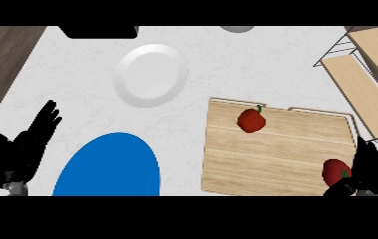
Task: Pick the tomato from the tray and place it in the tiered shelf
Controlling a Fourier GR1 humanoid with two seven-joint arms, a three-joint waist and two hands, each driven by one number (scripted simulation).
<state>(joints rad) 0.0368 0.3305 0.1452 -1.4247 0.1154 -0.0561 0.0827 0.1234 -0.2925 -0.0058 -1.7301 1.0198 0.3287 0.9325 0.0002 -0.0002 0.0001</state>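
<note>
A wooden tray (pixel 280 153) lies on the counter at the right. Two red, tomato-like fruits with green stems rest on it: one (pixel 252 120) near its far left part, the other (pixel 335 169) at its near right corner. My right hand (pixel 363 159) comes in at the lower right edge, close against the right and near sides of that second fruit; most of the hand is cut off by the view's edge. My left hand (pixel 31 142) rests open at the far left, fingers up. The tiered shelf (pixel 353 68), wooden boards in a wire frame, stands at the upper right.
A white plate (pixel 151 75) sits at the counter's middle back, and a blue plate (pixel 109 169) at the near left. A black object (pixel 99 31) and a grey round thing (pixel 237 28) lie along the far edge. Dark wood borders the counter at upper left.
</note>
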